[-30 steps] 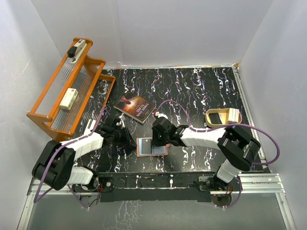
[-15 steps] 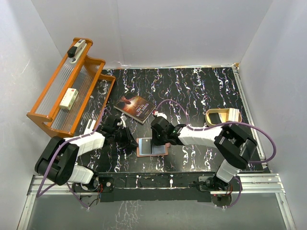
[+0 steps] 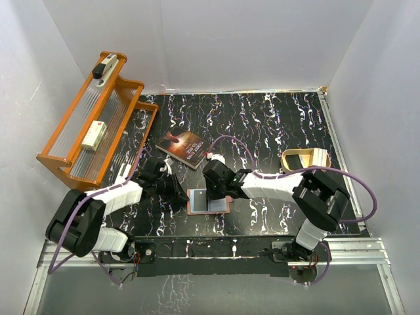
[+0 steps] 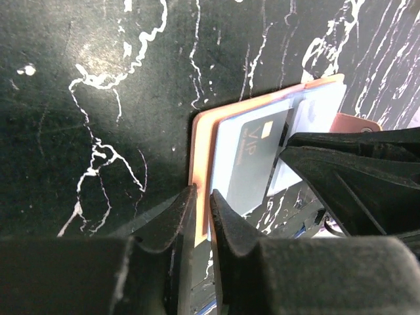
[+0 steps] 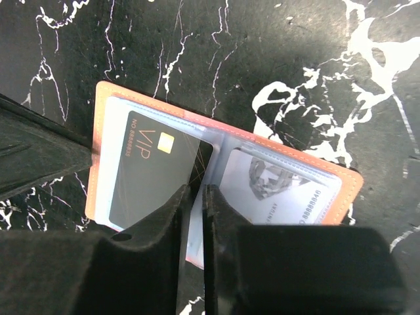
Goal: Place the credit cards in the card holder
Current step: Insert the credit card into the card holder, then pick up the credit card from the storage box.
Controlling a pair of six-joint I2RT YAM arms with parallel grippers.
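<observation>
1. Black marble-look table [image 3: 275, 125] with white veins, plain white walls [image 3: 216, 39] on three sides.
2. Reddish-brown leather card holder [image 3: 209, 201] lies open and flat between the two pincers, clear sleeves facing up.
3. Left pincer [image 4: 202, 205]: jaws pressed nearly together, pinching the card holder's outer edge, which runs straight into their gap.
4. Right pincer [image 5: 195, 197]: jaws nearly together too. A corner of the dark rectangular plastic card marked VIP [image 5: 154, 169] runs into the gap, so it looks pinched, though card and sleeve film are hard to tell apart.
5. Dark card sits just ahead-left of the right pincer, square with one sleeve page and mostly inside its sleeve. Pale blue-white plastic card [image 5: 282, 190] sits just ahead-right and appears tucked under film.
6. Step, judged: seating the dark card.
   - Left pincer should pin the cover.
   - Right pincer should keep the card square to the sleeve mouth, slide it low and flat, and release only once all of it is under film.
   - Risk: the holder skates on the slick top, or the film buckles.
7. Beyond both pincers: dark paperback book [image 3: 185, 148]. Far beyond the left one: orange wooden rack [image 3: 92, 131]. Out past the right one: beige-gold rounded tin [image 3: 304, 161].
</observation>
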